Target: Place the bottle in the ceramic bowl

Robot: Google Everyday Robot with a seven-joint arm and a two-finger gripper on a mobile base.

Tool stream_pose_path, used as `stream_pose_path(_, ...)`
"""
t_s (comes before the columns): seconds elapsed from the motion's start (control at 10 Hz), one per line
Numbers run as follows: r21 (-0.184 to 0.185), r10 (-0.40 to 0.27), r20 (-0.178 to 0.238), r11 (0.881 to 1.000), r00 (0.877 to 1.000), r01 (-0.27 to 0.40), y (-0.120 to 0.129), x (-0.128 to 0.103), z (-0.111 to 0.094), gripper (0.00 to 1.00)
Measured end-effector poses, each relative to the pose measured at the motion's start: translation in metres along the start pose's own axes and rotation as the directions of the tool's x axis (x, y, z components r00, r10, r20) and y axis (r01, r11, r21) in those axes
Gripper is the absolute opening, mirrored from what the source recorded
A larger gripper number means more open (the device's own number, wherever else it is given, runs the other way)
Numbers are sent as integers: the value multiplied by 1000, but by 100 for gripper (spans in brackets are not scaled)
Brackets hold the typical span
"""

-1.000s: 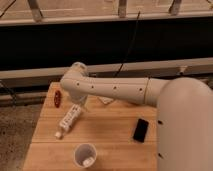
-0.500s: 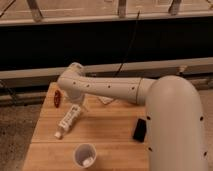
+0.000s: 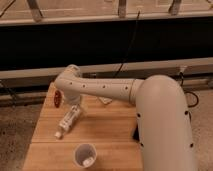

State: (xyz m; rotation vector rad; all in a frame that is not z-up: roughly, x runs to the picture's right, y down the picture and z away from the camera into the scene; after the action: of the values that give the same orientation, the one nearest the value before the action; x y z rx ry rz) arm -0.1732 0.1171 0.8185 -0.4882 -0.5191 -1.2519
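Note:
The bottle (image 3: 67, 123) is slim and white with a printed label. It lies flat on the wooden table (image 3: 107, 132), its small cap pointing toward the front left. My gripper (image 3: 75, 107) hangs from the wrist at the left end of the long white arm (image 3: 105, 90). It is open, right over the bottle's far end. I cannot tell whether it touches the bottle. The ceramic bowl is out of view.
A white cup (image 3: 85, 154) stands near the table's front edge, just in front of the bottle. A small red object (image 3: 57, 97) lies at the back left. A white packet (image 3: 105, 100) peeks out under the arm, and a black object (image 3: 135, 133) lies at the right.
The arm's large near link has swung further across the right of the view. The gripper has settled slightly lower over the bottle's far end. The bottle has not moved.

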Motion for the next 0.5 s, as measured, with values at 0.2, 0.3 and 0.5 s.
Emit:
stream_pose_path(0.2, -8, -19, 24, 1000, 1000, 19, -6, -6, 17, 80)
stream_pose_path(0.3, -7, -24, 32, 1000, 999, 24, -7, -6, 21, 80)
stream_pose_path(0.5, -10, -18, 46, 1000, 999, 18, -10, -7, 24, 80)
